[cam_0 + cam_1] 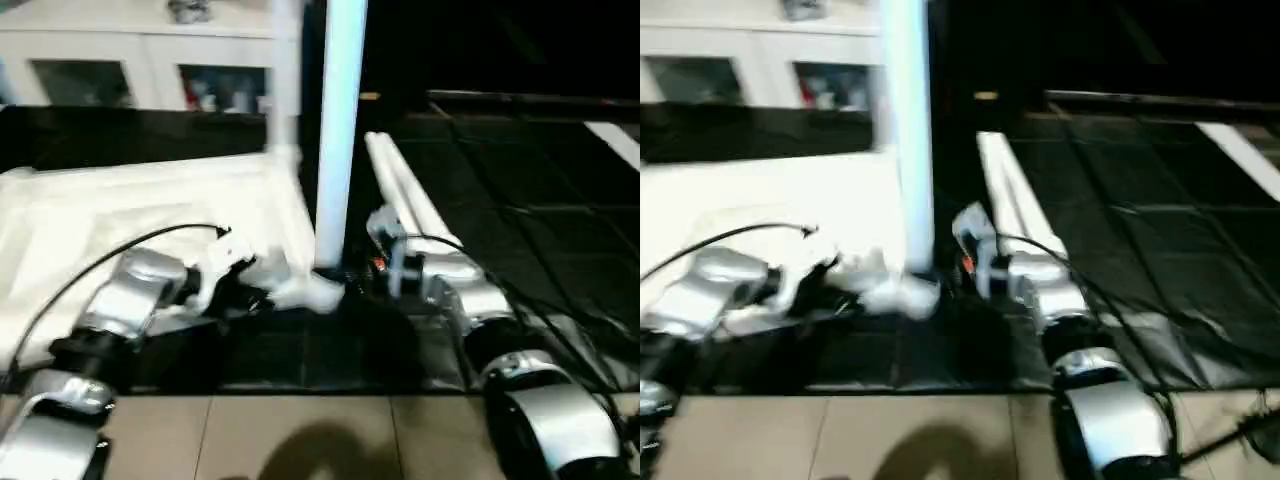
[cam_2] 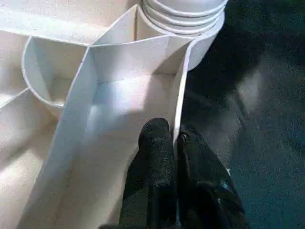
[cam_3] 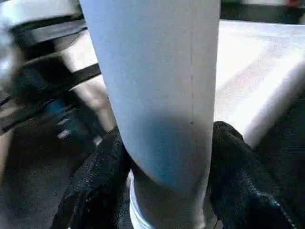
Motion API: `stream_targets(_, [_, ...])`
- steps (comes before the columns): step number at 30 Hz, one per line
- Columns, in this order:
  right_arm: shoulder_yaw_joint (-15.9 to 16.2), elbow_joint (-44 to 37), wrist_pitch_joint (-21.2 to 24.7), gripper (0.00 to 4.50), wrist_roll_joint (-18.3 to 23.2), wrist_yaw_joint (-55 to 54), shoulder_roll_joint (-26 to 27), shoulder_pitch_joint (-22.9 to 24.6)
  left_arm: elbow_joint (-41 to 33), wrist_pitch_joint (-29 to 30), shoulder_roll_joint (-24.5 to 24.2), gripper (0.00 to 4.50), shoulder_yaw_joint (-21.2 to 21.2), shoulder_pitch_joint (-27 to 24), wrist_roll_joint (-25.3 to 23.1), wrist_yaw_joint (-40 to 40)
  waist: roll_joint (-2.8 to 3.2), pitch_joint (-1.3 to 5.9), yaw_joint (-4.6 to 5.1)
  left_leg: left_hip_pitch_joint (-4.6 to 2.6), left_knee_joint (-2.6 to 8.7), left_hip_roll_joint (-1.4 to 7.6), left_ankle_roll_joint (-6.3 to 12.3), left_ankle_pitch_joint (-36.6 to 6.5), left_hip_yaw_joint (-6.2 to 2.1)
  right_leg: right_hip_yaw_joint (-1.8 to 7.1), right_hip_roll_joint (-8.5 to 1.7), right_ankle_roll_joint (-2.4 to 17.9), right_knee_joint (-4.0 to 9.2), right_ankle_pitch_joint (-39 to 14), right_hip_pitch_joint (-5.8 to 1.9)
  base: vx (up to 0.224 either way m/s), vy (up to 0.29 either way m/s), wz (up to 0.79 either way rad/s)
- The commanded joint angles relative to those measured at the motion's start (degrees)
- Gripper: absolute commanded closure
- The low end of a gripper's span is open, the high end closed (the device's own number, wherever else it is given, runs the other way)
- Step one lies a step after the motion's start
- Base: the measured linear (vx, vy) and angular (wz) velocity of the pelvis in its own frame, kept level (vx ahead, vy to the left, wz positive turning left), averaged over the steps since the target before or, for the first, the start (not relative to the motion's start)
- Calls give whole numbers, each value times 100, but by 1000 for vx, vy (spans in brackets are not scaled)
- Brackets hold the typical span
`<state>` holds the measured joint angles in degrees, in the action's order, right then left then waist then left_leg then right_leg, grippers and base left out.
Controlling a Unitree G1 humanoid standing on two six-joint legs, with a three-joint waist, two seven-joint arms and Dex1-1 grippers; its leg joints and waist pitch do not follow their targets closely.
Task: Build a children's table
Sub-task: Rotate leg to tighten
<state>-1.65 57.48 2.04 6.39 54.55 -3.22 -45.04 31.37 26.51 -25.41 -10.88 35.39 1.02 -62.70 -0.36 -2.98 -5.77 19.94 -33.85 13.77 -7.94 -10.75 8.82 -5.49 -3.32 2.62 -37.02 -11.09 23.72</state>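
The children's table top (image 1: 120,210) lies upside down on a black mat, ribbed underside up. One white leg (image 1: 338,130) stands upright in the near right corner socket (image 1: 315,290). Its ringed base (image 2: 183,16) sits in that socket. My right gripper (image 3: 167,191) is shut on this leg low down, with a black finger (image 3: 95,186) on each side. My left gripper (image 2: 175,140) is shut on the thin rim wall (image 2: 180,95) of the table top, just beside the socket. Another leg (image 1: 285,80) stands upright at the far corner.
Two more white legs (image 1: 405,195) lie side by side on the black mat (image 1: 520,200), right of the table top. A white glass-door cabinet (image 1: 140,60) stands behind. Beige floor tiles (image 1: 300,430) run along the mat's near edge.
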Motion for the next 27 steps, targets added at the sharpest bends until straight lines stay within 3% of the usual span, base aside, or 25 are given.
stream_targets(1, [128,508,409,246,160,-513,835,-239,216,275,391,450,664,629,236,1470,41,403,-28,45,358,-88,71,-699,77,321,-430,871,532,-1375,-396,0,0,0])
stream_targets(2, [118,528,413,246,163,-563,851,-256,230,279,405,450,679,643,239,1505,49,393,-6,40,355,-102,40,-682,82,316,-408,903,536,-1332,-370,0,0,0])
stream_targets(7, [40,917,618,246,6,-1956,1267,-679,584,161,761,450,872,1046,192,2286,66,429,9,70,346,-98,73,-455,67,319,-402,1028,451,-645,-406,0,0,0])
stream_targets(11, [149,886,582,246,-187,-2078,1334,-672,457,161,786,450,729,1067,26,2202,84,445,2,70,336,-83,184,-324,71,324,-412,1180,396,6,-425,0,0,0])
stream_targets(12, [94,901,595,214,-171,-2074,1307,-661,368,141,731,450,638,1007,-75,2102,96,442,5,70,336,-80,210,-317,69,322,-412,1217,391,116,-427,0,0,0])
stream_targets(16, [-59,1032,498,175,-117,-2109,1286,-735,382,88,659,450,556,983,-113,2091,83,413,22,76,357,-81,184,-557,74,326,-431,1204,429,-195,-443,0,0,0])
stream_targets(17, [-46,1056,399,144,-138,-2120,1249,-754,424,-17,622,450,510,987,-140,2063,111,416,24,78,357,-83,155,-598,64,324,-438,1185,429,-255,-450,0,0,0])
stream_targets(18, [33,1055,246,135,-216,-2124,1199,-750,466,-220,574,450,437,985,-181,1995,105,419,92,124,360,-98,142,-663,42,314,-439,1130,445,-362,-486,0,0,0])
stream_targets(19, [93,1050,137,135,-278,-2127,1165,-743,493,-358,543,450,389,982,-208,1949,114,430,107,112,355,-94,145,-652,43,319,-441,1136,447,-337,-471,0,0,0])
stream_targets(21, [275,995,-138,115,-523,-2124,1021,-664,507,-583,496,450,291,958,-257,1811,139,462,113,72,324,-71,187,-388,49,331,-436,1313,396,92,-439,0,0,0])
stream_targets(23, [312,915,-208,102,-583,-2051,901,-597,522,-707,462,450,241,940,-306,1736,184,518,43,92,254,-81,334,194,37,322,-386,1519,253,1236,-433,0,0,0])
stream_targets(24, [306,889,-222,88,-589,-2043,863,-577,533,-753,451,450,227,936,-335,1723,201,532,27,81,221,-87,411,269,52,308,-370,1571,241,1560,-398,0,0,0])
stream_targets(26, [258,764,-248,73,-540,-1964,755,-505,623,-890,429,450,192,951,-422,1735,203,516,11,89,223,-89,463,189,53,306,-372,1619,237,1633,-398,0,0,0])
stream_targets(27, [170,599,-254,63,-441,-1859,668,-416,755,-1112,410,450,143,984,-495,1765,237,504,-17,99,227,-88,470,23,50,303,-381,1593,250,1508,-411,0,0,0])
